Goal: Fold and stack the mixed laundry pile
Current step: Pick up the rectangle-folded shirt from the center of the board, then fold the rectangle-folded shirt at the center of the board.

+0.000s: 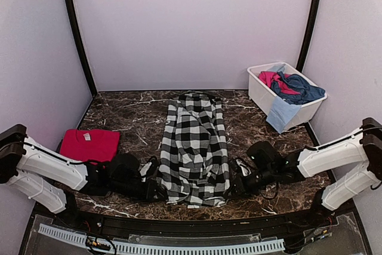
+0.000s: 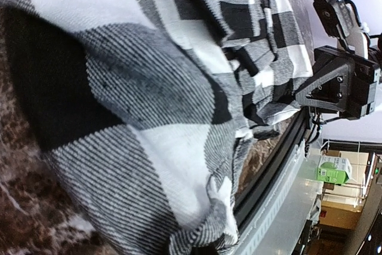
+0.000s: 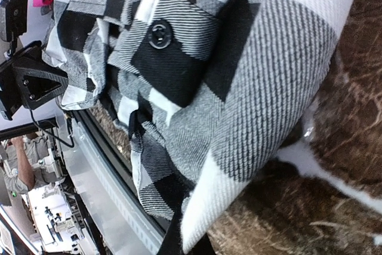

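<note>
Lying lengthwise down the middle of the counter [image 1: 137,117], the checked shirt [image 1: 194,147] is spread nearly flat, its hem just short of the near edge, which we read as laid out for folding. The left jaws sit at the near left corner of the hem and the right jaws at the near right one, both pressed together. In each wrist view the cloth fills the picture and runs down to where the fingers would be, though the fingers themselves are hidden. We therefore judge that each pair is pinching the hem, one corner apiece, so the near end can be lifted evenly and carried toward the far edge without skewing. The right wrist view shows a black button [image 3: 160,33] on a rumpled band of cloth, so a sleeve seems tucked in on that side. The left arm [image 1: 54,168] and right arm [image 1: 331,156] reach in low from the near corners, mirrored. Beside the left edge the red tee [image 1: 89,144] lies folded square, apart from the shirt, likely the base of the stack. At the far right corner the white tub [image 1: 286,97] holds what is not yet folded: a pink piece [image 1: 268,77], a navy piece [image 1: 298,86], and a light blue piece [image 1: 280,114] draped over its near wall.
</note>
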You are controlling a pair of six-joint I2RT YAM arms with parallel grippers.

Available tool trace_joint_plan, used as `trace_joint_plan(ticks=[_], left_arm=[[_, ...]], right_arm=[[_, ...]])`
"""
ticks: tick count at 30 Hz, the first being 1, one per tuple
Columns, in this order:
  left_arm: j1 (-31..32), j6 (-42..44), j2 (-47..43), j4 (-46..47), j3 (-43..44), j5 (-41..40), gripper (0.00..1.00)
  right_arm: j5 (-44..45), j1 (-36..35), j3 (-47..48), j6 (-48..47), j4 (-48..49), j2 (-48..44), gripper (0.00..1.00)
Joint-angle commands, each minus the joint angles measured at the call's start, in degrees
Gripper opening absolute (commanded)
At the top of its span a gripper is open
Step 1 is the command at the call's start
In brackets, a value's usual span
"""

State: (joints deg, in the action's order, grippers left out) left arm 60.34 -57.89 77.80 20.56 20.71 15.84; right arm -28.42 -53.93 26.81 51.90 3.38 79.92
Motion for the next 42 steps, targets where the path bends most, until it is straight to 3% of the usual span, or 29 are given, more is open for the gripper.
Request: trace_joint_plan(ticks=[1, 7, 14, 23, 33, 42], left_arm=[[2.7, 0.1, -7.3, -5.2, 0.4, -0.1, 0.0], [3.0, -0.1, -13.0, -8.2, 0.6, -3.4, 0.0], [1.6, 1.4, -10.4, -5.5, 2.1, -3.1, 0.0], [-8.8, 8.7, -9.7, -8.8, 10.4, 0.7, 0.0], [-22.8, 16.9, 9.8, -5.6, 28.9, 8.0, 0.0], [-29.9, 18.8, 29.2, -2.0, 41.6, 10.3, 0.0]], right_arm=[[0.2, -3.0, -1.6, 2.8, -1.5, -6.2, 0.0], [4.6, -3.1, 1.1, 1.9, -7.0, -11.9, 0.0], [5.5, -1.0, 4.9, -1.9, -8.8, -10.1, 0.0], [3.1, 8.5, 14.5, -11.6, -13.6, -7.4, 0.0], [-1.7, 22.6, 33.7, -22.2, -12.5, 11.9, 0.0], [-5.2, 27.6, 49.7, -25.0, -10.5, 32.8, 0.0]])
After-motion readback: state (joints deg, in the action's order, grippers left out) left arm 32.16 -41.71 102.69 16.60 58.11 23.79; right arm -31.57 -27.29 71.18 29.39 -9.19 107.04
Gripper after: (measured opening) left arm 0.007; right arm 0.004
